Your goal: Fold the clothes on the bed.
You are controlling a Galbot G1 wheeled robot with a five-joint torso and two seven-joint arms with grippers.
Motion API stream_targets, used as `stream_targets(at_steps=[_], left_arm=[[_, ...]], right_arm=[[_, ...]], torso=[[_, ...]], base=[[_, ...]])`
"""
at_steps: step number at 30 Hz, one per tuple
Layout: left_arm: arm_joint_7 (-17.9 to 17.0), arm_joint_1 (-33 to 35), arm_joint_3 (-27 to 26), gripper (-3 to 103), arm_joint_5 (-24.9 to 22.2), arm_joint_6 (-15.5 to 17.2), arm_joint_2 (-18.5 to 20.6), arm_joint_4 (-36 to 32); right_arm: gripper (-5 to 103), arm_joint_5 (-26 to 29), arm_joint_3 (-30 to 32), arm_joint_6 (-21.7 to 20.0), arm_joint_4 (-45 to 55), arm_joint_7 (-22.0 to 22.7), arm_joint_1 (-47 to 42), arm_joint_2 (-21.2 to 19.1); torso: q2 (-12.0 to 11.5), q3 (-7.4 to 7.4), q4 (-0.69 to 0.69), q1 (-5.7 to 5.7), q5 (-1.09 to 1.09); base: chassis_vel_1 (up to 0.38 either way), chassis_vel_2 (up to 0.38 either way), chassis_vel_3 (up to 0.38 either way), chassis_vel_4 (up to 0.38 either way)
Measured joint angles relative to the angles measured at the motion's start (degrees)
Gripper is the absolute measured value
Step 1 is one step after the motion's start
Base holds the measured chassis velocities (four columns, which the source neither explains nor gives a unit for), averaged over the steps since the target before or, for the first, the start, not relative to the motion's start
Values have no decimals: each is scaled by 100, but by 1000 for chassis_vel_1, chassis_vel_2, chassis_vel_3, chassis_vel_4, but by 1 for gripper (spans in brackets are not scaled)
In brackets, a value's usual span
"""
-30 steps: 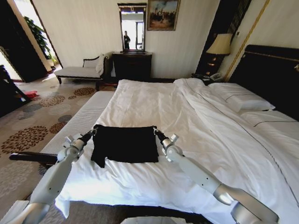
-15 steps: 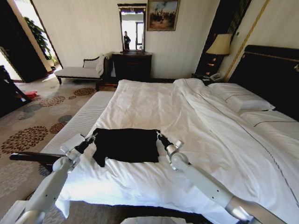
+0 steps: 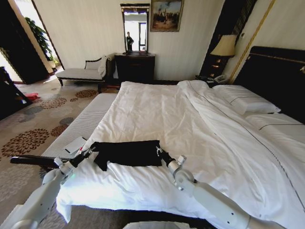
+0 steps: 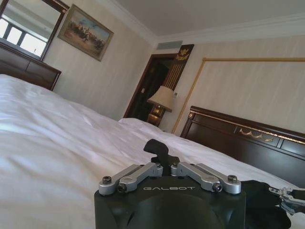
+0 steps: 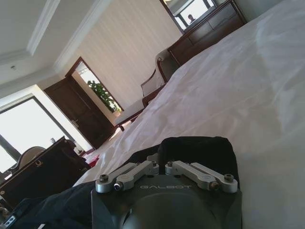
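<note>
The clothes, a black T-shirt (image 3: 127,153), lie as a flat, narrow band on the white bed (image 3: 157,109) near its front edge. My left gripper (image 3: 90,148) is shut on the shirt's left corner, low over the sheet. My right gripper (image 3: 158,151) is shut on the right corner. In the left wrist view a tuft of black fabric (image 4: 157,149) sticks up between the closed fingers, and more of the shirt (image 4: 259,200) stretches toward the other gripper (image 4: 287,198). The right wrist view shows black cloth (image 5: 195,152) bunched at its fingers.
A white-cushioned bench (image 3: 81,121) runs along the bed's left side, with a small white pad (image 3: 74,144) on it. Pillows (image 3: 245,102) and the dark headboard (image 3: 276,76) are at the right. A dresser (image 3: 135,67) and chaise (image 3: 81,72) stand by the far wall.
Both grippers came back toward the bed's front edge and sank lower, drawing the shirt's far edge with them. The black shape went from a tall rectangle to a narrower band.
</note>
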Motion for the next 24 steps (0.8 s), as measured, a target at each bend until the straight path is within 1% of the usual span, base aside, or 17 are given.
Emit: stream_targets(at_steps=[4,8,9,11,13,14,18,19,21,23,24], left_arm=[[94,-9,-16,1,-115,-17,9,-23],[140,-36,-28,1,-456,-132,36,-99],[140,-36,-28,1,-456,-132,36,-99],[222,-41,-28,1,-505,-183,56,-75],[371,-21,-28,1,-508,-197,70,-8],[371,-21,-28,1,-508,-197,70,-8],[781,12,-28,1,-398,-263,74,291],[781,12,-28,1,-398,-263,74,291],[978,19,-23,1,-269,-361,71,512],[1000,15,-20,1,-240,-378,66,565],[1020,-5,-13,1,-145,-414,54,710]], right_arm=[[1,3,-10,124,63,-138,-21,-15],[1,51,94,389,154,-489,-129,-27],[1,51,94,389,154,-489,-129,-27],[1,30,128,491,209,-623,-253,-39],[1,-24,155,549,234,-723,-410,-46],[1,-24,155,549,234,-723,-410,-46],[1,-185,250,641,112,-884,-714,-41],[1,-185,250,641,112,-884,-714,-41],[1,-289,301,691,-51,-1007,-873,-16],[1,-306,304,699,-82,-1024,-892,-10],[1,-345,314,726,-163,-1059,-937,12]], torso=[[0,0,2,0,0],[0,0,1,1,0],[0,0,1,1,0],[0,0,0,2,1],[0,0,1,1,1],[0,0,1,1,1],[0,0,2,1,0],[0,0,2,1,0],[0,0,1,1,0],[0,0,1,1,1],[0,0,2,1,0]], base=[[0,0,0,0],[0,0,0,0],[0,0,0,0],[0,0,0,0],[0,0,0,0],[0,0,0,0],[0,0,0,0],[0,0,0,0],[0,0,0,0],[0,0,0,0],[0,0,0,0]])
